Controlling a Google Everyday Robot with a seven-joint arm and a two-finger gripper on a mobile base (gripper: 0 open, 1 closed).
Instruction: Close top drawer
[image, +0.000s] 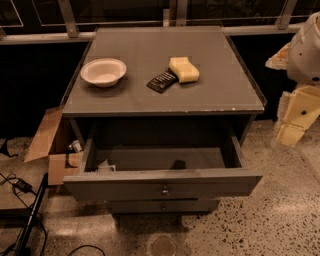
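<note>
The top drawer (160, 184) of the grey cabinet (165, 55) stands pulled far out toward me. Its wide flat front panel has a small round metal knob (164, 190) at centre. The deep box holds a small pale item (106, 166) at the left and a dark item (177, 164) near the middle. My gripper (292, 131), on the pale yellow end of my arm, hangs at the right edge of the view. It is to the right of the cabinet, higher than the open drawer, and apart from it.
A narrower drawer front (162, 205) with its own knob sits shut below. On the cabinet top lie a white bowl (103, 71), a dark packet (161, 81) and a yellow sponge (184, 69). An open cardboard box (50, 145) and cables (20, 200) are at the left.
</note>
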